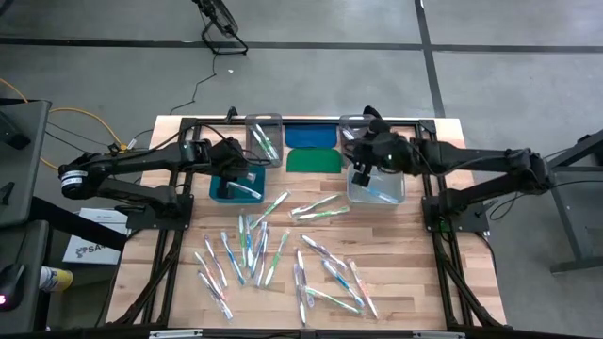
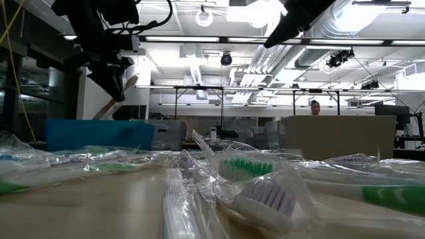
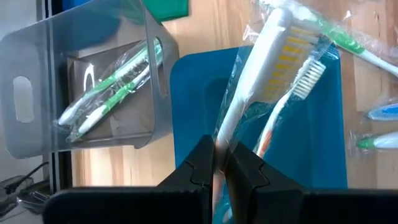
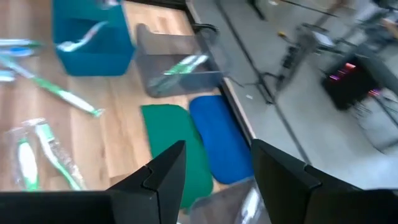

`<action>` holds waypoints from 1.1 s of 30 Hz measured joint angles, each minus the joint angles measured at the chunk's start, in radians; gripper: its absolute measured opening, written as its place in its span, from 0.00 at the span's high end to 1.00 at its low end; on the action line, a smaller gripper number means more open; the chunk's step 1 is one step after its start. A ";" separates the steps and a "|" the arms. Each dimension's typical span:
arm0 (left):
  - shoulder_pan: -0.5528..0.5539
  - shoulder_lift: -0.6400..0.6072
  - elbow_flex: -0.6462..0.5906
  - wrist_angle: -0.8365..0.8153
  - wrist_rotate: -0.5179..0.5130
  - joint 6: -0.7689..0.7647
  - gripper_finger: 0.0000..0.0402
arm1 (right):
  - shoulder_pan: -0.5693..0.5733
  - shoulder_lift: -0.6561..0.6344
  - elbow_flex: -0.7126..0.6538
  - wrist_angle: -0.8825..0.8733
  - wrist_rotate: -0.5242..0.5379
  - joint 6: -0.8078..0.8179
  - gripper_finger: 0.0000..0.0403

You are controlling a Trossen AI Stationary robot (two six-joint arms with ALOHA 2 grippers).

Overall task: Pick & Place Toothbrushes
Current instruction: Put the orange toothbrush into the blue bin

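Observation:
My left gripper [image 1: 236,171] is shut on a wrapped toothbrush with yellow bristles [image 3: 283,53], above the teal bin [image 1: 219,193]. Another toothbrush [image 3: 297,87] lies in that bin. In the low view the held toothbrush [image 2: 109,106] slants down below the left gripper [image 2: 119,74]. My right gripper [image 4: 214,168] stands open with nothing between its fingers, above the clear bin at the right [image 1: 396,193]. Many wrapped toothbrushes [image 1: 273,250] lie loose on the wooden table [image 1: 405,273]. A second clear bin [image 1: 264,139] holds green toothbrushes [image 3: 109,93]. My left gripper pinches the wrapped toothbrush's handle [image 3: 222,134] between its two fingers, coming from above at a slant. The brush runs on ahead of the fingers, its head [image 3: 280,37] sticking up and its handle end pointing down at the teal bin. Whether the handle end touches the bin, I cannot tell.
A blue lid [image 1: 311,135] and a green lid [image 1: 314,160] lie flat between the two clear bins at the far side. The loose toothbrushes cover the table's middle and near part. A person [image 2: 315,106] shows in the room beyond the table.

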 joint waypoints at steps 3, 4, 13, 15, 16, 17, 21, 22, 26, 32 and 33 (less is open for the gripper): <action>0.000 0.000 0.000 0.000 0.000 0.044 0.97 | -0.097 -0.003 0.000 0.025 -0.166 -0.065 0.57; 0.000 0.000 0.000 -0.001 0.000 0.049 0.97 | -0.133 -0.003 0.000 0.029 -0.223 -0.084 0.57; 0.000 0.000 0.000 -0.051 0.031 0.071 0.97 | -0.436 -0.003 0.000 0.077 -0.617 -0.180 0.57; 0.000 0.000 0.000 -0.057 0.034 0.071 0.97 | -0.477 -0.003 0.000 0.085 -0.650 -0.181 0.57; 0.000 0.000 0.000 -0.060 0.034 0.072 0.97 | -0.494 -0.003 0.000 0.085 -0.664 -0.181 0.57; 0.000 0.000 0.000 -0.063 0.034 0.078 0.97 | -0.508 -0.002 0.000 0.087 -0.674 -0.181 0.57; 0.000 0.007 0.000 -0.062 0.034 0.099 0.97 | -0.535 -0.001 0.000 0.089 -0.731 -0.181 0.57; 0.000 0.013 0.000 -0.061 0.034 0.098 0.97 | -0.533 -0.001 0.000 0.088 -0.740 -0.181 0.57; 0.000 0.039 0.000 -0.064 0.054 0.129 0.91 | -0.506 -0.001 0.000 0.051 -0.742 -0.181 0.57; 0.000 0.095 0.000 -0.056 0.056 0.183 0.74 | -0.445 -0.004 0.000 -0.026 -0.710 -0.134 0.57; 0.000 0.101 0.000 -0.052 0.048 0.183 0.72 | -0.428 -0.007 0.000 -0.040 -0.691 -0.119 0.57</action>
